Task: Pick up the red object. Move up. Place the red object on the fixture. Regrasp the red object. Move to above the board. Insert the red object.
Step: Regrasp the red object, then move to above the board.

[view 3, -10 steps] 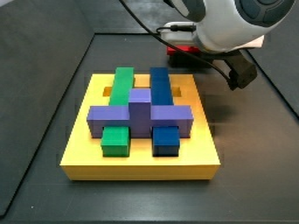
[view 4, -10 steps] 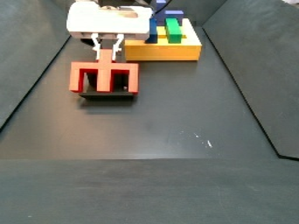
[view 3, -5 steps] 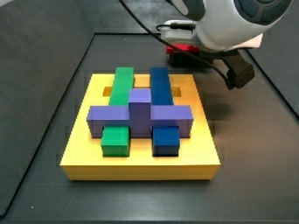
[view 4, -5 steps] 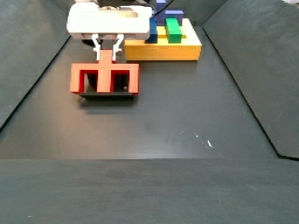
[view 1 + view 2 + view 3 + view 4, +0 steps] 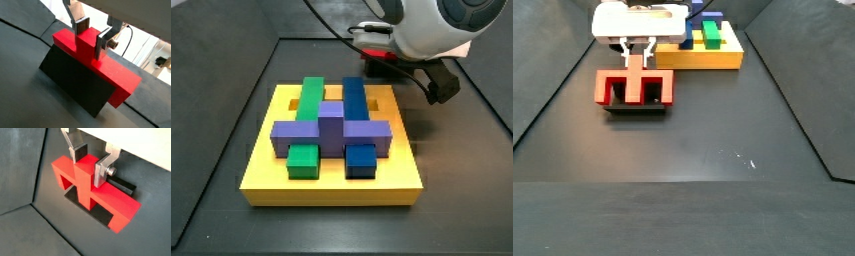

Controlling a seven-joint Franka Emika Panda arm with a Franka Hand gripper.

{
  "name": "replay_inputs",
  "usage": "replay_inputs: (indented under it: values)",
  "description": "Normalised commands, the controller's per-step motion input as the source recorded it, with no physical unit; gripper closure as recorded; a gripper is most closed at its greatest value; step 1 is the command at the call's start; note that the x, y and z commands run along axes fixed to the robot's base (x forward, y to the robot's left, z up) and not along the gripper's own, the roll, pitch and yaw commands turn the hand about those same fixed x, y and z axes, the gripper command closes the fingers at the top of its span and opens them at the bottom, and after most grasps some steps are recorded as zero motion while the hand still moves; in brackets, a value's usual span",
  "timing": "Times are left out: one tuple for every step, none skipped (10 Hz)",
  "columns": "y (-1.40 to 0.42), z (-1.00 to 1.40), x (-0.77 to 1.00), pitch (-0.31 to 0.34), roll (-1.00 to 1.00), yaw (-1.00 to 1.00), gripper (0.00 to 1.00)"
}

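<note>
The red object (image 5: 112,204) lies with its bar and legs on the dark fixture (image 5: 72,84), its central stub pointing up. In both wrist views my gripper (image 5: 91,40) stands over it, one silver finger (image 5: 102,172) pressed on each side of the stub, shut on it. A side view shows the gripper (image 5: 640,62) at the far edge of the red object (image 5: 609,90), which hides most of the fixture (image 5: 636,111). The yellow board (image 5: 331,186) lies apart from it, and only a sliver of the red object (image 5: 372,50) shows behind the arm there.
On the board sit a purple cross block (image 5: 331,130), a green block (image 5: 305,160) and a blue block (image 5: 362,158). Dark side walls (image 5: 553,90) enclose the black floor (image 5: 714,150). A cable runs off behind the arm (image 5: 438,25).
Almost nothing differs. The gripper stays at the red object's stub, and the red object rests on the fixture in the same place.
</note>
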Motion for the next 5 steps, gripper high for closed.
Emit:
replay_inputs:
  values:
    - [0.00, 0.00, 0.00, 0.000, 0.00, 0.00, 1.00]
    - [0.00, 0.00, 0.00, 0.000, 0.00, 0.00, 1.00]
    - [0.00, 1.40, 0.00, 0.000, 0.00, 0.00, 1.00]
    - [-0.02, 1.40, -0.01, 0.011, -0.05, 0.01, 1.00]
    - [0.00, 1.40, -0.04, -0.016, -0.12, 0.01, 1.00]
